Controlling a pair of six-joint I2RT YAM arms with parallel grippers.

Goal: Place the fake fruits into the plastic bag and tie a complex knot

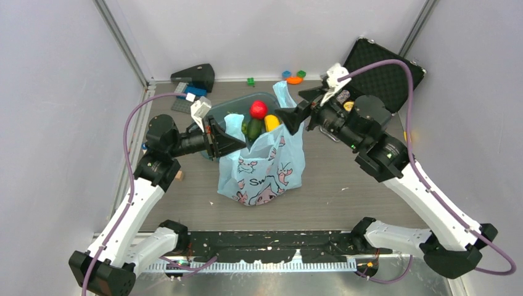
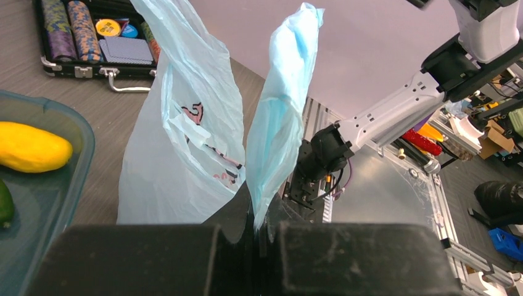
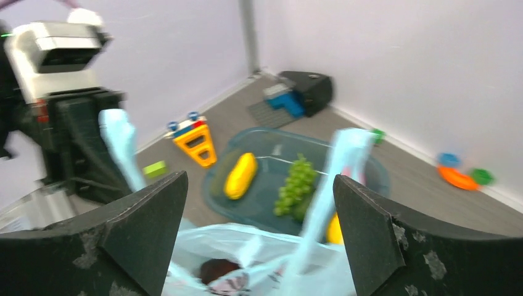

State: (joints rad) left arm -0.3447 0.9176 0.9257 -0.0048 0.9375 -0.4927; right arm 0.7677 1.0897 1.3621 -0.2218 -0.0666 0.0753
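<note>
The light-blue plastic bag [image 1: 262, 166] stands open in front of the clear blue-tinted tub [image 1: 228, 106]. My left gripper [image 1: 237, 143] is shut on the bag's left handle [image 2: 280, 111], which rises straight out of the closed jaws [image 2: 262, 225]. My right gripper [image 1: 296, 106] is open and empty above the bag's mouth [image 3: 247, 246]. The right handle [image 3: 336, 179] stands loose between its fingers, nearer the right finger [image 3: 382, 234]. A dark red fruit [image 3: 217, 270] lies inside the bag. A red apple [image 1: 258, 110], a dark green fruit [image 1: 255, 128], yellow fruits [image 3: 240, 174] and green grapes [image 3: 296, 183] lie in the tub.
An open black case [image 1: 385, 74] with poker chips [image 2: 74, 31] lies at the back right. Small coloured blocks [image 1: 295, 77] lie by the back wall. A black object [image 1: 196, 75] and blue blocks [image 1: 194, 92] sit back left. An orange toy [image 3: 194, 143] is left of the tub.
</note>
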